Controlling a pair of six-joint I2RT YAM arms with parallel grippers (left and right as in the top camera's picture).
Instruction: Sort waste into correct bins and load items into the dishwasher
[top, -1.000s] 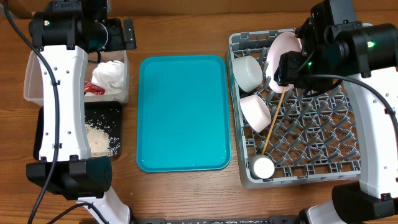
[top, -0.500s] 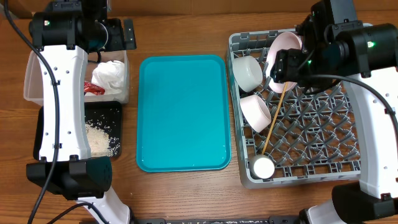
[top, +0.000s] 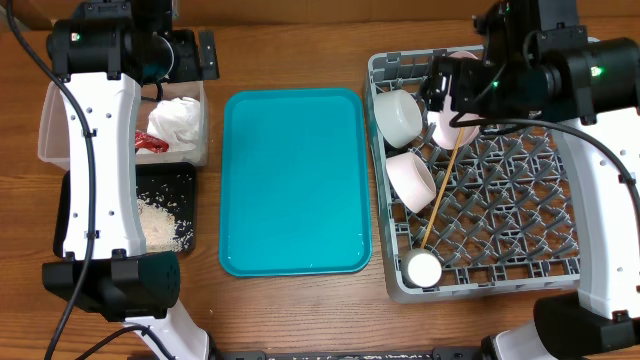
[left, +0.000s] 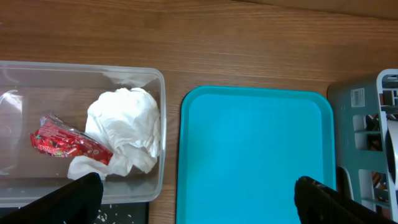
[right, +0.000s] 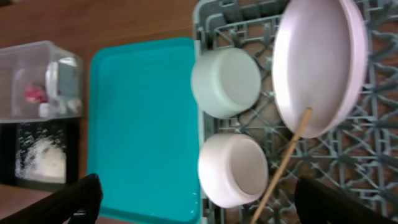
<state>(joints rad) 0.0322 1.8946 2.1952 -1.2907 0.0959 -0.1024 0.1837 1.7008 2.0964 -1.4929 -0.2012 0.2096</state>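
Observation:
The clear tub (top: 55, 135) holds a white napkin (top: 177, 122) and a red wrapper (top: 150, 142); both also show in the left wrist view, the napkin (left: 127, 124) and the wrapper (left: 65, 143). Rice (top: 165, 222) lies in the black tray (top: 170, 180). The grey dish rack (top: 510, 220) holds two white bowls (top: 398, 115) (top: 410, 178), a leaning pink plate (right: 317, 62), a chopstick (top: 440, 195) and a small cup (top: 422, 268). My left gripper (left: 199, 199) is open and empty, above the tub's edge. My right gripper (right: 199, 199) is open and empty, above the rack's back left.
The teal serving tray (top: 295, 180) lies between the bins and the rack, with a few specks at its front edge. Bare wooden table shows behind the tray and in front of it.
My right gripper has moved back and to the left above the pink plate. The left arm and all the objects have stayed put.

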